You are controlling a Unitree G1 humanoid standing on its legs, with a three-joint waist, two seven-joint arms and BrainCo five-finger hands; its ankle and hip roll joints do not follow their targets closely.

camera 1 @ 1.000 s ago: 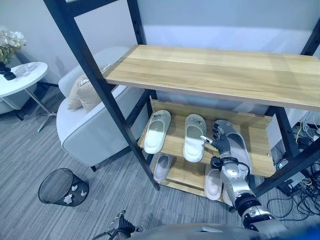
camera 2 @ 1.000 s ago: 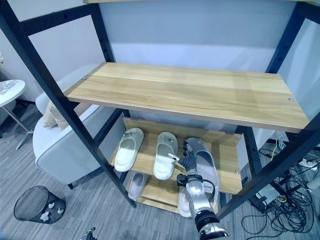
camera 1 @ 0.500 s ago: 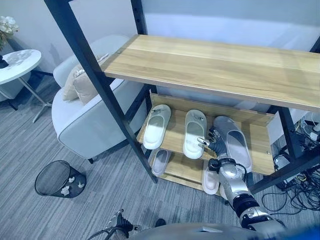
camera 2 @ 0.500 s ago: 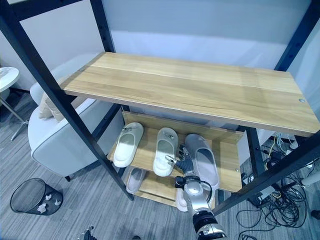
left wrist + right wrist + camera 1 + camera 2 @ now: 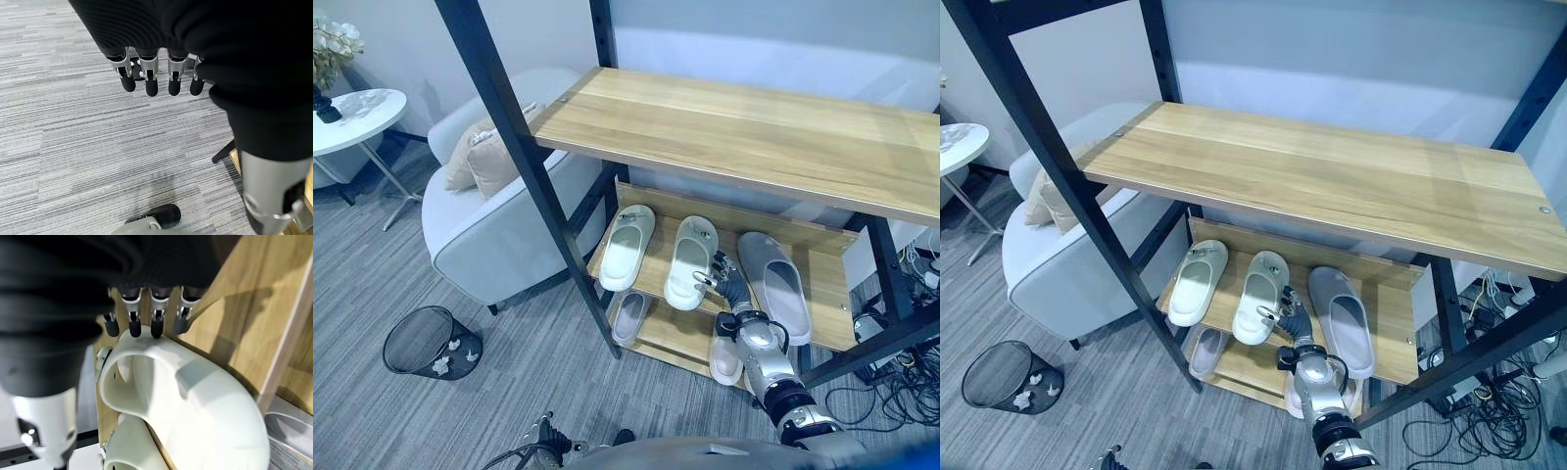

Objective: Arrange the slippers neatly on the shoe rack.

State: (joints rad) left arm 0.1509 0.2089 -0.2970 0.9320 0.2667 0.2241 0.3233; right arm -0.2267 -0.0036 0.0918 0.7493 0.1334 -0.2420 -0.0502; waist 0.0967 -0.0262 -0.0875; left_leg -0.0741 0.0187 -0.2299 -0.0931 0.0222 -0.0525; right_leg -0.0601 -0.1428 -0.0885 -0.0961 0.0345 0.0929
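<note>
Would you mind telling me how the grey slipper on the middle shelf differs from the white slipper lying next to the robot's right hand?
The grey slipper is darker and looks larger than the white slipper. It lies toward the shelf's right end, the white one in the middle. The right hand shows between them, beside the white slipper's heel. Both lie flat, toes toward the back.

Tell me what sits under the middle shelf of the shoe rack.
Three slippers on the bottom shelf: one at the left, two at the right. The middle shelf covers their far ends and anything behind them.
</note>
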